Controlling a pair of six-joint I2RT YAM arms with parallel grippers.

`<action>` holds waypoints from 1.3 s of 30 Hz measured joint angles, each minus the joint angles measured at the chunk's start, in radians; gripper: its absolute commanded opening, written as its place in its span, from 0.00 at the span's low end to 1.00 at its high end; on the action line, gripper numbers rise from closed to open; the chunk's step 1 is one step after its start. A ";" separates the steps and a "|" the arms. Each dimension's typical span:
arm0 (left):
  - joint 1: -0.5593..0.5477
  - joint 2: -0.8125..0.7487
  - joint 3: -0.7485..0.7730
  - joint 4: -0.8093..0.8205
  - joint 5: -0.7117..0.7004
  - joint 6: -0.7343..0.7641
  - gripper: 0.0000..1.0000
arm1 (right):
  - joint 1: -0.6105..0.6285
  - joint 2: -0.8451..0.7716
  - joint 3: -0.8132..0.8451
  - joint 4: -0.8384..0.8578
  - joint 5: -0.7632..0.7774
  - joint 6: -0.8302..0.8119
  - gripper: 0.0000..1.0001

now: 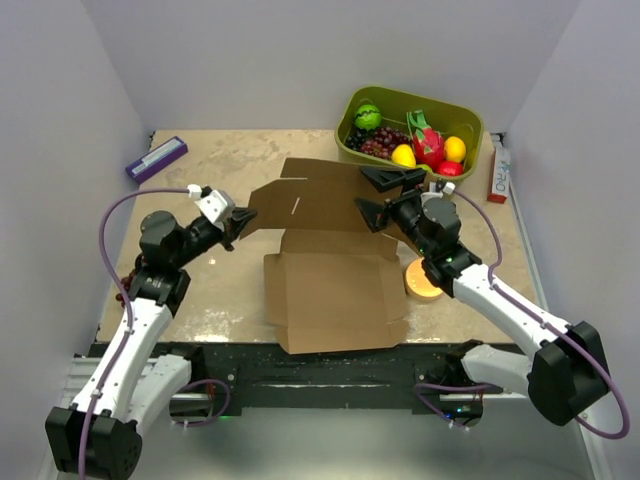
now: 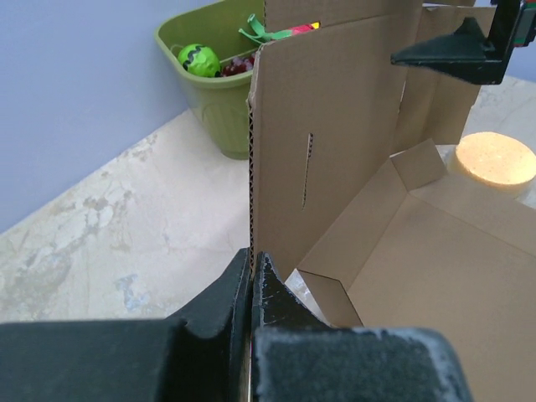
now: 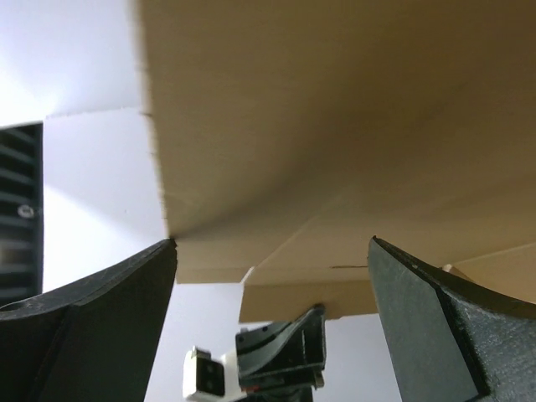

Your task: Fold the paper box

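The left arm (image 1: 130,335) rises from its near-left base and reaches right. The left hand (image 1: 238,222) is pinched tight on the left edge of the box (image 1: 330,290) (its fingers (image 2: 272,289) press flat together in the wrist view). The right arm (image 1: 500,300) bends up from the near-right base toward the far middle. The right hand (image 1: 376,197) is spread wide, one finger far, one near.

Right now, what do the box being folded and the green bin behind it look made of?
The paper box: brown corrugated cardboard, matte, unprinted; fluting shows along its cut edge in the left wrist view. The green bin: probably moulded plastic; smooth olive wall with a faint sheen and a rolled rim.
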 measured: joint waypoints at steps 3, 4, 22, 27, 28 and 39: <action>-0.009 -0.019 -0.007 0.001 -0.007 0.023 0.00 | 0.000 -0.003 -0.026 0.000 0.026 0.051 0.99; -0.011 -0.021 -0.011 0.001 -0.009 0.029 0.00 | 0.000 -0.008 -0.033 -0.006 0.040 0.067 0.99; -0.037 -0.051 -0.030 -0.016 -0.042 0.084 0.00 | 0.000 -0.074 -0.037 -0.041 0.147 0.112 0.95; -0.040 -0.058 -0.031 -0.019 -0.053 0.084 0.00 | 0.000 -0.031 -0.037 -0.052 0.143 0.103 0.87; -0.041 -0.060 -0.031 -0.018 -0.055 0.084 0.00 | 0.000 -0.032 -0.037 -0.055 0.143 0.100 0.83; -0.043 -0.007 -0.031 -0.015 -0.066 0.044 0.00 | 0.000 -0.159 -0.177 -0.072 0.169 0.057 0.55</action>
